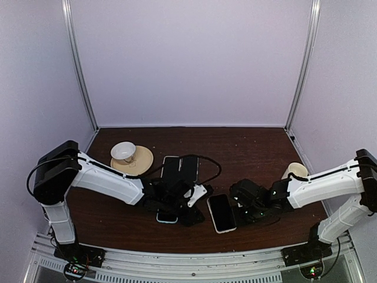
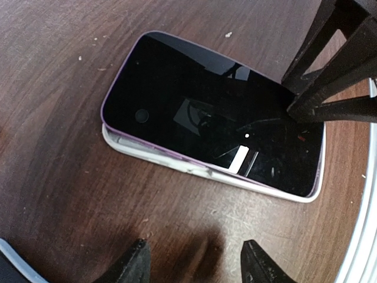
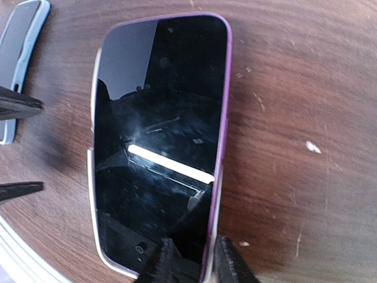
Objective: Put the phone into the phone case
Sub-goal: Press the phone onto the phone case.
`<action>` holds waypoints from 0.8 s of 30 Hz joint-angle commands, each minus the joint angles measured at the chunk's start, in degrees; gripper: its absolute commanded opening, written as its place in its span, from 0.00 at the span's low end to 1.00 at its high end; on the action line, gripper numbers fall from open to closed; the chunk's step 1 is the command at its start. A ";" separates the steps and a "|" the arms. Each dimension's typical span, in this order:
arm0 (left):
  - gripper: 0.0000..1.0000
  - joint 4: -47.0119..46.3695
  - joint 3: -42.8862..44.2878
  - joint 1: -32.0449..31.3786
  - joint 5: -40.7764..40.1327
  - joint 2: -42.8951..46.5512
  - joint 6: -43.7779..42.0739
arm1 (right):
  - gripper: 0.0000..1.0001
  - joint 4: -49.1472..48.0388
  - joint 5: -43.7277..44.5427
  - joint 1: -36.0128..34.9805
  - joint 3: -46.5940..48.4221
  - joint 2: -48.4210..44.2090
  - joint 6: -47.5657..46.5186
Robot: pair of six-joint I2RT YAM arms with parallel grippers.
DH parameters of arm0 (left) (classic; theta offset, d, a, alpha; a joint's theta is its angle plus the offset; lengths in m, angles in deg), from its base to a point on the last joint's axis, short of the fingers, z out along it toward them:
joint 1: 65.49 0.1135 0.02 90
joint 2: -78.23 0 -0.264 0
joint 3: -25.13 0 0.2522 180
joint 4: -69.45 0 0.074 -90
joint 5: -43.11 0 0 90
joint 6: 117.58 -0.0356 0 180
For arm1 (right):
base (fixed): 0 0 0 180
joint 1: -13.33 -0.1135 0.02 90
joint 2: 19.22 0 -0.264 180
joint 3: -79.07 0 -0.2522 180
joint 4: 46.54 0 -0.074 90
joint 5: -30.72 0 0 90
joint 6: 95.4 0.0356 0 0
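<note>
**Both arms low at the phone, mid-desk near the front edge**

On the brown desk (image 1: pixel 259 147) I have the left arm (image 1: pixel 106 180) and the right arm (image 1: pixel 324 183) reaching in from either side of the phone (image 3: pixel 159 118). The phone lies face up, purple-edged, on top of the white phone case (image 2: pixel 135 150). It sits askew rather than seated, so the case's rim shows along one long side. A second phone in a pale blue case (image 1: pixel 166 218) lies near the phone on its left-arm side. The left claw (image 2: pixel 197 262) hangs beside the phone's long side, fingers apart with bare desk between them. The right claw (image 3: pixel 191 262) is at the phone's end, fingers close together astride the purple edge. I cannot tell whether they pinch it.
</note>
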 commanded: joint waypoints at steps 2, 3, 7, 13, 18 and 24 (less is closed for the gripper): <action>0.55 1.52 3.57 -0.21 1.35 -3.48 0.57 | 0.16 -4.47 -1.31 0.08 -1.14 3.78 -1.91; 0.55 1.69 3.96 -0.19 1.64 -4.10 0.63 | 0.13 -4.90 -1.78 0.01 -0.99 5.08 -2.72; 0.55 1.53 4.47 -0.24 2.06 -5.32 1.08 | 0.06 -6.23 -2.69 -1.34 -0.20 9.43 -4.96; 0.55 1.53 5.04 0.23 2.43 -6.22 1.08 | 0.03 -2.94 -1.95 -4.31 1.57 13.02 -4.54; 0.54 -0.27 2.28 2.76 4.13 -3.20 3.69 | 0.32 2.55 -1.46 -1.24 4.20 7.56 -6.82; 0.55 0.97 3.00 4.65 4.33 -2.42 3.99 | 0.42 0.59 -7.83 8.64 6.67 -0.11 -13.53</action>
